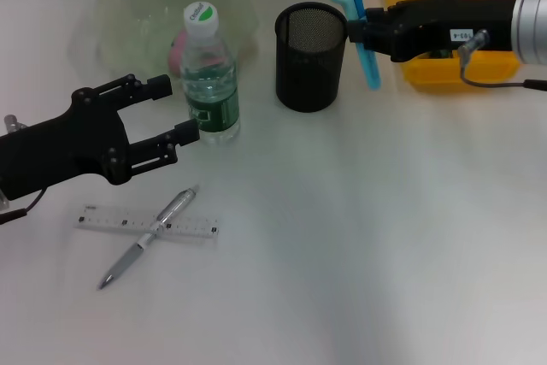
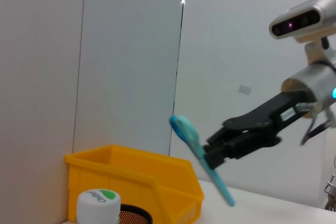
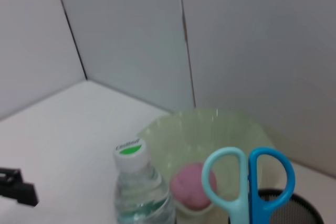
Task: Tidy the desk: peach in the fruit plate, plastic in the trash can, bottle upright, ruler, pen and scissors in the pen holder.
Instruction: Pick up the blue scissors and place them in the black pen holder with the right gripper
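Note:
The blue scissors (image 1: 352, 6) hang handles-up in my right gripper (image 1: 357, 30), which is shut on them just right of the black mesh pen holder (image 1: 310, 57); the blades point down outside its rim. The same scissors (image 2: 199, 156) and right gripper (image 2: 218, 153) show in the left wrist view. The bottle (image 1: 208, 79) stands upright with its white cap on. My left gripper (image 1: 175, 108) is open just left of the bottle. The pink peach (image 1: 176, 50) lies in the pale green fruit plate (image 1: 128, 6). A pen (image 1: 149, 237) lies across a clear ruler (image 1: 145, 226).
A yellow bin (image 1: 453, 6) stands at the back right, behind my right arm. The wall rises just behind the plate and bin.

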Motion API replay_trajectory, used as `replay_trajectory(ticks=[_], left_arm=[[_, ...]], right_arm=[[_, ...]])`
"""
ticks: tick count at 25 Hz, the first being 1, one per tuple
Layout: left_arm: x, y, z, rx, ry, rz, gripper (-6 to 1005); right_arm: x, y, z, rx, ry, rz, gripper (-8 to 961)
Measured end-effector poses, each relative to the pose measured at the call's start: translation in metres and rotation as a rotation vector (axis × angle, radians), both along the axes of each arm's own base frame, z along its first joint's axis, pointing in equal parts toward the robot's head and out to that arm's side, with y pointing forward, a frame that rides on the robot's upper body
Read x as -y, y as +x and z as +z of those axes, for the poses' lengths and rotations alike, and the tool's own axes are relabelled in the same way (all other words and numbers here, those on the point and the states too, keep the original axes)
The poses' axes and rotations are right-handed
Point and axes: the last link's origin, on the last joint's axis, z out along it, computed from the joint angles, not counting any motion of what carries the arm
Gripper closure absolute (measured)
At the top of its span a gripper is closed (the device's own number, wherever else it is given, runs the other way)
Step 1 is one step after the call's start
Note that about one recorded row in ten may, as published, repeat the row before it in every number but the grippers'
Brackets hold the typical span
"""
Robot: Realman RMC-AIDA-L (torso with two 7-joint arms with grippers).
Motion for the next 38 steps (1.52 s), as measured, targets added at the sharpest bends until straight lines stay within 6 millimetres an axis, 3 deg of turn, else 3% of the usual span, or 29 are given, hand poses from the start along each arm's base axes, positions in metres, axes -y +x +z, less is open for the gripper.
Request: replay_trajectory(ticks=[7, 15, 26, 38], left_arm=[[0.001, -0.001, -0.003, 0.011, -0.009, 0.011, 275], [-0.003, 0.001, -0.005, 0.011, -0.008, 0.011, 275], [-0.004, 0.001, -0.005, 0.016, -0.006, 0.021, 275], [-0.009, 0.002, -0.008, 0.013, -0.003, 0.029, 275]], right_arm=[[-0.011, 0.024, -0.024, -0.163, 0.074, 0.14, 727], [-0.012, 0.039, -0.029, -0.285, 0.22, 0.263, 726], [0.002, 0.085, -0.029, -0.41, 0.491, 0.305, 726], [-0.013, 0.078, -0.059, -0.322, 0.487, 0.355, 727]])
